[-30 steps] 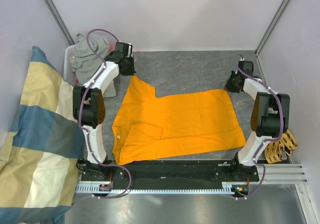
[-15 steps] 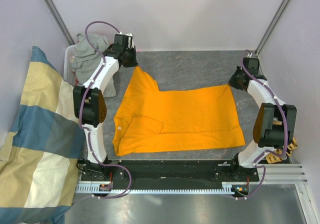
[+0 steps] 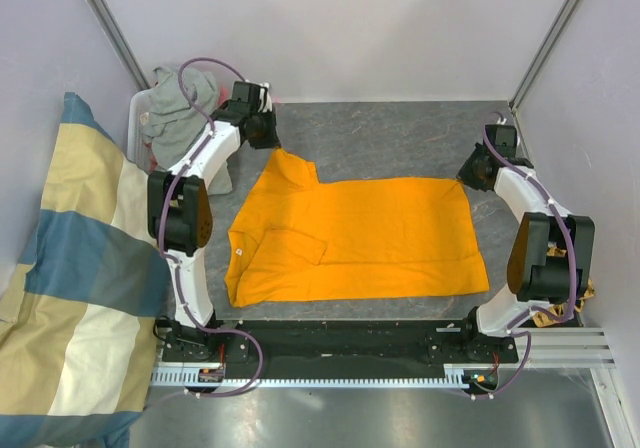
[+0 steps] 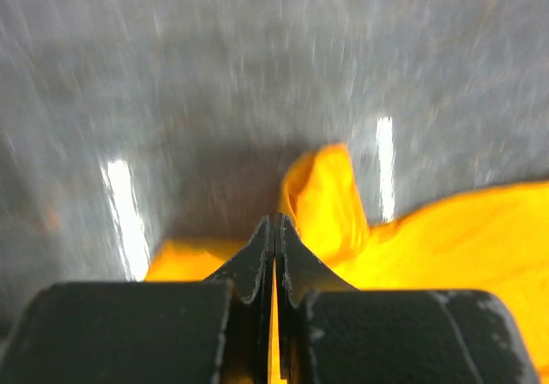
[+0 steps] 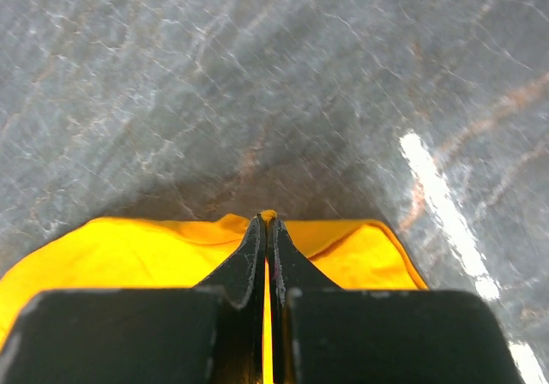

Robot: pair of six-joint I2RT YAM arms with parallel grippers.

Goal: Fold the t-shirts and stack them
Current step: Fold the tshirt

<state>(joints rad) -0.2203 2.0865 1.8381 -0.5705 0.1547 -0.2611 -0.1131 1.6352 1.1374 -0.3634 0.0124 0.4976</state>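
Orange t-shirt (image 3: 350, 238) spread flat on grey table (image 3: 380, 133), collar toward left, one sleeve folded inward. Left gripper (image 3: 264, 132) clamped tight on far-left corner: orange cloth pinched between fingertips, small fold bunched just beside them. Right gripper (image 3: 478, 174) likewise closed on far-right corner, hem caught between tips. Grey t-shirt (image 3: 176, 103) heaped in pale bin (image 3: 137, 120) far left, apart from both grippers.

The top view looks steeply down from above the near edge over the whole desk (image 3: 400, 128); each wrist view looks closely along its own jaws at the far edge of the orange t-shirt (image 3: 350, 238), which the top view shares.
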